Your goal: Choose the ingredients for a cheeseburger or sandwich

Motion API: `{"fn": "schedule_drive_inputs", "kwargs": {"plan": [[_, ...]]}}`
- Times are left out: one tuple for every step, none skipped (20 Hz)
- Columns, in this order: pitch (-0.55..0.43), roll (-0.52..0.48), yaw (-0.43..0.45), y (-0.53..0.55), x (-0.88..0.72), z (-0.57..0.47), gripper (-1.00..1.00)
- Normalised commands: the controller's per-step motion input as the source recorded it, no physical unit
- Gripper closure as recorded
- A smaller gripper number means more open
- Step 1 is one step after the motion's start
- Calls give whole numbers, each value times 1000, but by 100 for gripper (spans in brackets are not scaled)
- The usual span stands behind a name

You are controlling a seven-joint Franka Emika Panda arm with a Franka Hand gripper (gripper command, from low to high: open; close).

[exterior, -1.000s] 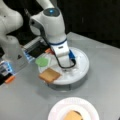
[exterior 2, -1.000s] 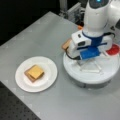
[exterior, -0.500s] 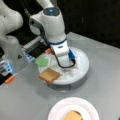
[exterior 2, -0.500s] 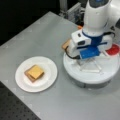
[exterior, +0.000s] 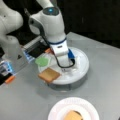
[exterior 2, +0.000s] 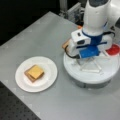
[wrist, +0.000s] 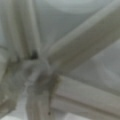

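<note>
Down low over the middle of the round white divided tray [exterior: 82, 72], the gripper [exterior: 67, 68], fingertips among the raised white dividers [exterior 2: 91, 65] that cross at the hub; same dividers filling the wrist view [wrist: 75, 50], very close, no food piece visible between them. Pincer width: cannot tell, fingers hidden under the white-and-blue hand in both front views, nothing seen held. On the tray's near-left edge in a front view, a tan toast square [exterior: 49, 74], lying flat and partly overhanging the rim; just beyond it, the green lettuce piece [exterior: 42, 61]; an orange bit [exterior: 48, 50] at the far-left rim behind the arm. In a front view, the red round disc [exterior 2: 113, 49] at the tray's right, a tan corner [exterior 2: 66, 44] peeking out left of the hand. Well apart from the tray, a white plate [exterior 2: 47, 80] carrying the sandwich so far [exterior 2: 34, 73]: a tan toast slice with a yellow-orange cheese square on top. Step in hand, by judgement: picking from the tray, stack begun but not closed with a top slice. Next move calling for a clean lift clear of the dividers and a level carry across to the plate.
</note>
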Motion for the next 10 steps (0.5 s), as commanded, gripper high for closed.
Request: {"fn": "schedule_drive_inputs", "kwargs": {"plan": [[-47,176,-180,6,-212,-8,-100],[-44,174,-179,14,-217,2,-100],[-38,172,-178,23,-223,13,-100],[-32,171,-178,35,-232,26,-100],[-29,172,-178,42,-238,29,-100],[-26,171,-179,50,-241,33,-100],[-21,166,-185,61,-244,41,-100],[-18,165,-188,74,-250,53,-100],[-20,166,-189,80,-248,53,-100],[-21,167,-190,85,-243,54,-100]]}}
